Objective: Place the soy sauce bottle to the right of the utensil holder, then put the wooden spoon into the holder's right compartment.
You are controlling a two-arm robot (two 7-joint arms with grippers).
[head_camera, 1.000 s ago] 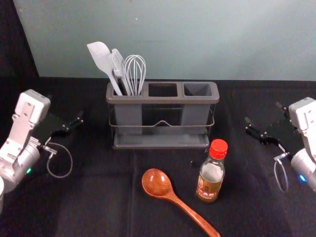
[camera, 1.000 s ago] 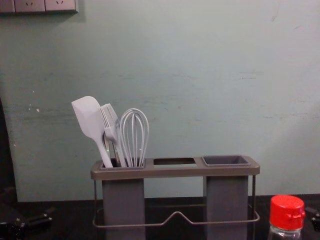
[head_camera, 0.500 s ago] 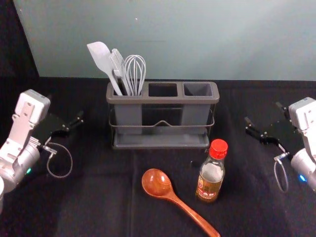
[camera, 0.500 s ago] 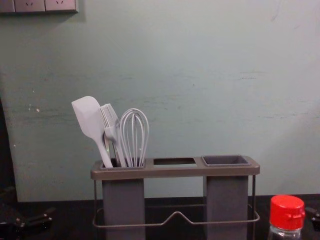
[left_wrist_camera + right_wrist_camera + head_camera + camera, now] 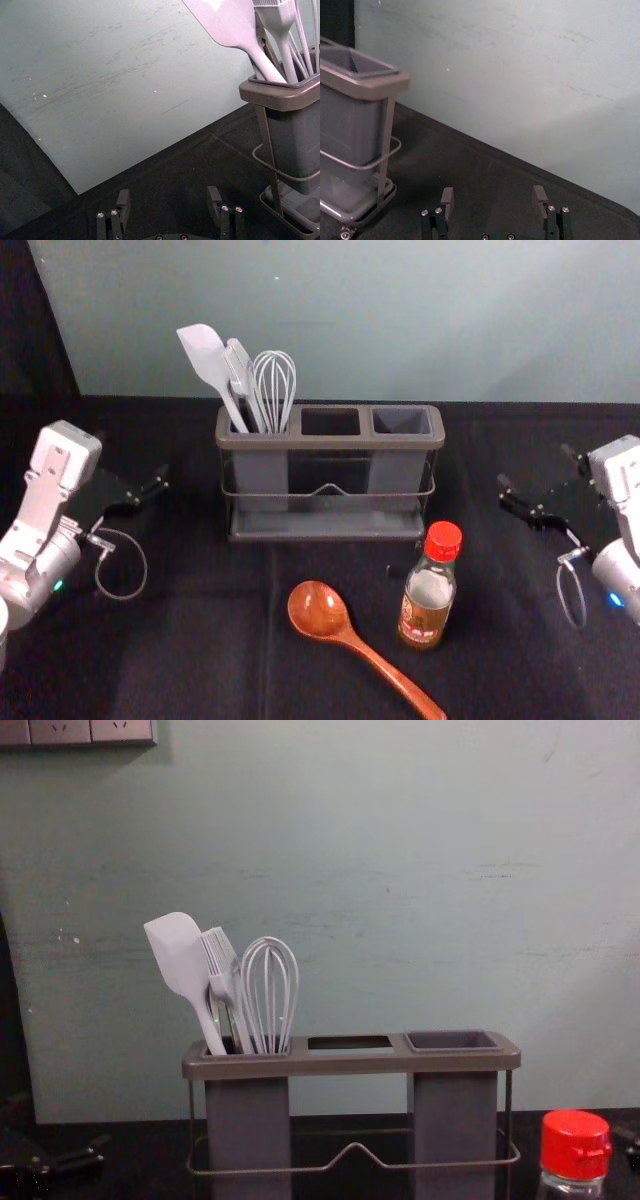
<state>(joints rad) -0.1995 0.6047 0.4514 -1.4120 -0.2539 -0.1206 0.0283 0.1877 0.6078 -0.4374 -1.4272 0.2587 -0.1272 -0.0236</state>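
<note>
Clock: utensil holder (image 5: 330,443) at the hub, twelve at the wall (image 5: 340,320), six at the robot.
Soy sauce bottle (image 5: 426,605): upright on the dark-covered tabletop (image 5: 220,640), between four and five o'clock; red cap, clear glass, printed label low on the body; apart from the holder.
Wooden spoon (image 5: 319,611): lying flat on the tabletop; bowl at six o'clock, handle slanting away between four and five and passing on the bottle's robot side, apart from it.
Holder frame: grey-brown rim, three openings in a row, thin wire rail (image 5: 356,1147) round the uprights, shallow tray (image 5: 325,525) at the foot.
Left compartment: white spatula (image 5: 178,955), pale brush (image 5: 222,965) and whisk (image 5: 269,990) standing together; spatula tipped toward eleven.
Right compartment (image 5: 401,421): at the holder's three o'clock end, mouth upward.
Left gripper (image 5: 132,457): nine o'clock, well apart from the holder; fingers spread wide, nothing pinched.
Right gripper (image 5: 535,468): three o'clock, apart from holder and bottle; fingers likewise spread, nothing between them.
Cables: one loop (image 5: 143,570) below the left arm, another (image 5: 572,595) by the right.
Wall sockets (image 5: 90,730): high toward eleven.
</note>
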